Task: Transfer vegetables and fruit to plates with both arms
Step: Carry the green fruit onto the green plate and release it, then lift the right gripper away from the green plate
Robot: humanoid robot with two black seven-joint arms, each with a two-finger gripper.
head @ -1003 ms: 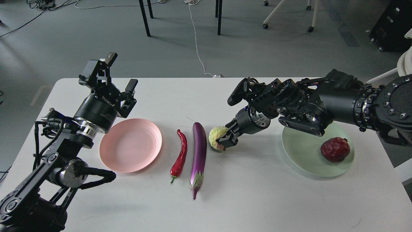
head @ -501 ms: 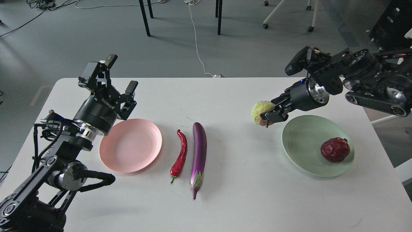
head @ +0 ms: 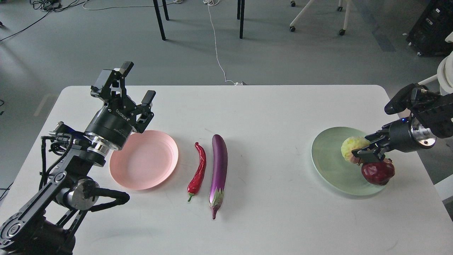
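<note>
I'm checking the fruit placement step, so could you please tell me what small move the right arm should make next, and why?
Probably open the right gripper and let go. Its fingers hold the yellow-green fruit over the mint green plate, close beside the dark red fruit already lying there. Whether the held fruit touches the plate is unclear, so a slight lowering first may be wise.
</note>
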